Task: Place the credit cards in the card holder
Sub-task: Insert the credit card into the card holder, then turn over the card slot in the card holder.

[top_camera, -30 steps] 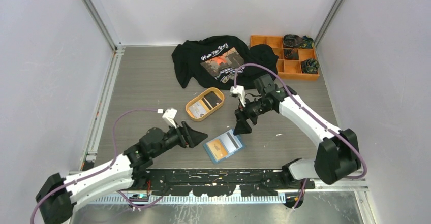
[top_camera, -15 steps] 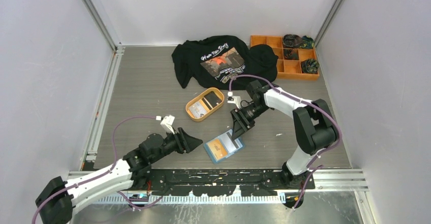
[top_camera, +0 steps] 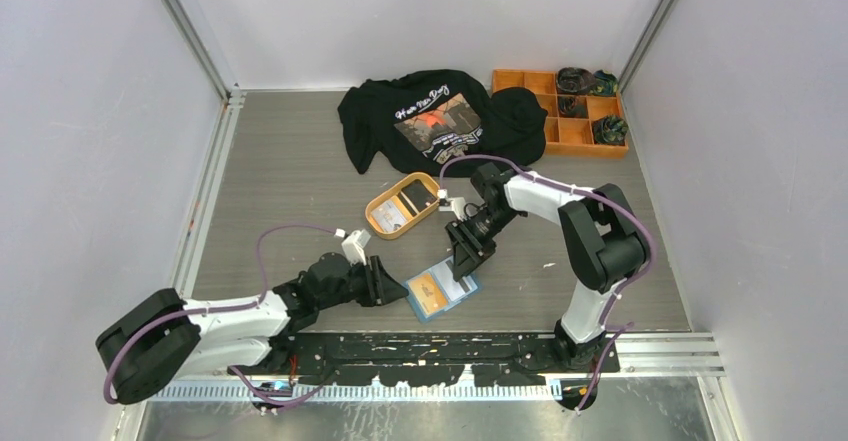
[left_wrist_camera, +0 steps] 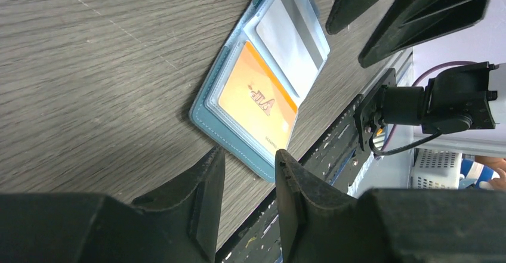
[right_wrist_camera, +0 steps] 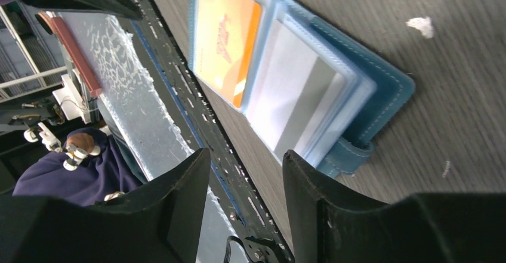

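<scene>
Card holder [top_camera: 441, 289], lower centre, lies open, two cards [left_wrist_camera: 258, 104] seated. Left end effector [top_camera: 398, 287] and right end effector [top_camera: 464, 259] flank it, jaws apart, empty. Next, likely: both close on the card holder.

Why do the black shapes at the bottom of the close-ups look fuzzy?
Left wrist view: the left hand sits right by the lens, so it's soft and dark, while the card holder is crisp. Right wrist view: same for the right hand. Top view: even light.
</scene>
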Action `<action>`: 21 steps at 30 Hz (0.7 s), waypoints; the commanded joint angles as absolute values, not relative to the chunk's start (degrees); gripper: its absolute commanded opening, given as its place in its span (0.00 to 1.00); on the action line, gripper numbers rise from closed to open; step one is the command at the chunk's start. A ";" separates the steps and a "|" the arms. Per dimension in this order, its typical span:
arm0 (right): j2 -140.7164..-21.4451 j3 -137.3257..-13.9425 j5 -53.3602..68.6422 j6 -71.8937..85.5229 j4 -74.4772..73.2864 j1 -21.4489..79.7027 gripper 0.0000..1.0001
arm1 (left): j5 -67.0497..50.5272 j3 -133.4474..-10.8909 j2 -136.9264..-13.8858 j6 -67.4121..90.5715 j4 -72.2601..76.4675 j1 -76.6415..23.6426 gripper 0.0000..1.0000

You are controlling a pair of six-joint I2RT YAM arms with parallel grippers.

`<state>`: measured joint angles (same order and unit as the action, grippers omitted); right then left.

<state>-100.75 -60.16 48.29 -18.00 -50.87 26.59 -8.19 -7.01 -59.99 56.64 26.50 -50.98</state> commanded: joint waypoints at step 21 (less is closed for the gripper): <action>-106.23 -63.98 43.82 -14.69 -50.42 28.30 0.51 | -14.38 -12.60 -72.09 58.13 34.08 -50.89 0.32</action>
<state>-105.91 -62.06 43.53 -15.22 -50.30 27.92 -12.47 -10.48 -70.39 57.23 29.15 -50.98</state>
